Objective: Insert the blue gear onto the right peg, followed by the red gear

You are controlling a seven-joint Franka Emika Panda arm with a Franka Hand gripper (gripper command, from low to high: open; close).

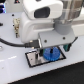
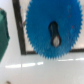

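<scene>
The blue gear (image 1: pixel 50 53) sits on the right peg of the grey black-rimmed plate (image 1: pixel 34 60) under my gripper (image 1: pixel 50 49), whose dark fingers look open and clear of it. In the wrist view the blue gear (image 2: pixel 42 25) fills most of the picture and covers part of the plate (image 2: pixel 19 30) and its rim. A dark shape shows in the gear's centre opening; I cannot tell whether it is a peg. The fingers do not show in the wrist view. The other peg stands left of the gear in the exterior view. The red gear is out of view.
The white arm (image 1: pixel 42 20) fills the upper part of the exterior view and hides the table behind it. A green object (image 2: pixel 2 30) lies beside the plate in the wrist view. A black cable (image 1: pixel 10 45) runs along the exterior view's left.
</scene>
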